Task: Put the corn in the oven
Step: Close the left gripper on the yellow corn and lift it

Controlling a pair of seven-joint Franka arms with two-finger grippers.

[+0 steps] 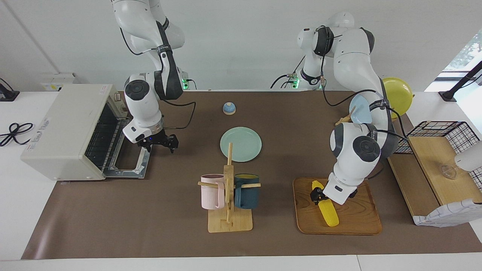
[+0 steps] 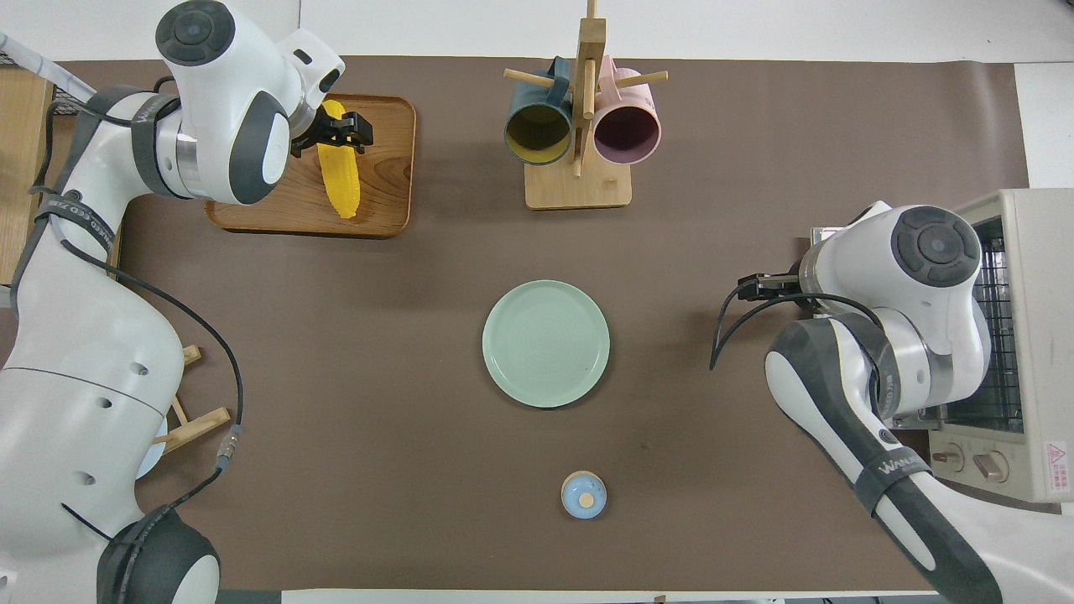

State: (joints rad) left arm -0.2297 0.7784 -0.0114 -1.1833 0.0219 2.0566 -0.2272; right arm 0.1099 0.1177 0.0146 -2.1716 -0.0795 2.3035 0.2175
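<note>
One corn (image 1: 326, 207) lies flat on the tray (image 1: 357, 218), aslant, one tip toward the tray's edge nearer the robots. The tray sits by the table's (image 1: 150, 226) edge farthest from the robots, toward the left arm's end. The left gripper (image 1: 318, 196) is down over the corn's middle, fingers spread to either side of the cob; whether they touch it I cannot tell. In the overhead view the gripper (image 2: 342, 132) covers the cob's (image 2: 340, 180) farther half.

At the right arm's end stands the oven (image 1: 71, 131), its door (image 1: 130, 165) dropped flat onto the table and the rack (image 1: 103, 137) bare. The right gripper (image 1: 162, 143) waits just beside the door's edge, fingers spread, holding nothing.

A mug stand (image 1: 229, 199) sits beside the tray, with a green plate (image 1: 241, 144) at mid-table.
</note>
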